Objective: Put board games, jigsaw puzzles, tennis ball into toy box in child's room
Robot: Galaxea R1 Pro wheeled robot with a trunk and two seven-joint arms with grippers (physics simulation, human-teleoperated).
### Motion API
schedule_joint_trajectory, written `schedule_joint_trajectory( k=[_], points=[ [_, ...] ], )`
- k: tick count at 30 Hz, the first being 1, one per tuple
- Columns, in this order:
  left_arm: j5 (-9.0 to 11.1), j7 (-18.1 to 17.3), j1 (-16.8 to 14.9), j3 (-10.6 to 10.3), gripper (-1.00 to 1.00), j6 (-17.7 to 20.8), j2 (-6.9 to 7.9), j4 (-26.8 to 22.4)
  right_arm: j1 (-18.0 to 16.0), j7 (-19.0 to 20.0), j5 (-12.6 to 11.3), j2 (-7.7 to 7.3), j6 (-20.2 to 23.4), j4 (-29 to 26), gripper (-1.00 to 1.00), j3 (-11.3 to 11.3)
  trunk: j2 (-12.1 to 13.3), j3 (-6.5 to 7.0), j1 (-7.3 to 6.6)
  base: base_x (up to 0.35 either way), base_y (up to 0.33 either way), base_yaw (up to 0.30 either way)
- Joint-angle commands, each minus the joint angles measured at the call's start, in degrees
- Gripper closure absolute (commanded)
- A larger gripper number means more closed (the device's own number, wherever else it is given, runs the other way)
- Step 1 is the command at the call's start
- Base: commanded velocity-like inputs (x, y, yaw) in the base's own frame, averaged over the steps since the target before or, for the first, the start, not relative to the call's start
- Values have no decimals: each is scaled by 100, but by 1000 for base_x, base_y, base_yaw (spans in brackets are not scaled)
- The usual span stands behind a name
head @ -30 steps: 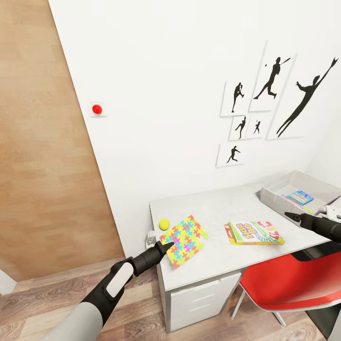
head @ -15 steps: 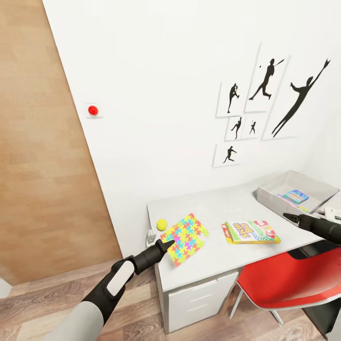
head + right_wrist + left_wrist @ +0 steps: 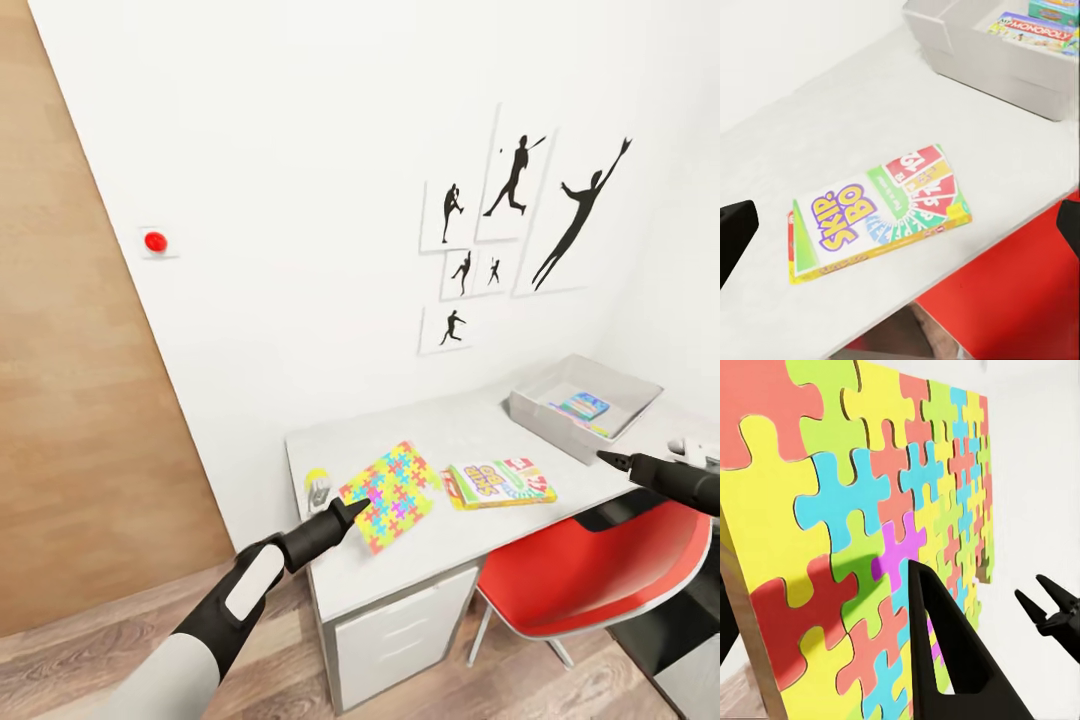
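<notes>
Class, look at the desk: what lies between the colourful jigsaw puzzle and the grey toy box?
In the head view, the Skip-Bo game box lies flat on the desk between the jigsaw puzzle and the toy box, touching neither.

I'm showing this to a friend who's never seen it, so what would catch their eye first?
Probably the bright multicoloured jigsaw puzzle held up over the grey table in the left claw. Next, the Skip-Bo board game beside it and the red chair tucked under the table.
</notes>
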Motion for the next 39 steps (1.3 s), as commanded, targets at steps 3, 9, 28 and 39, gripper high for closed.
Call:
schedule_joint_trajectory(
  k=[3,9,28,39],
  points=[
    [61,-20,1,-3,100,47,6,-55,-7,59,63,1,19,-8,-100,-8,-12,8,4,0,0,-212],
    [64,-48,20,-4,100,46,12,-166,-7,59,62,2,20,-11,-100,-8,-12,48,4,0,0,-214],
    [72,-38,134,-1,100,181,56,-1356,-6,55,86,23,20,-14,-100,-7,-12,177,4,0,0,-217],
    [72,302,139,7,100,418,50,-2165,-6,57,99,23,24,-14,-100,-8,-12,252,4,0,0,-217]
  ],
)
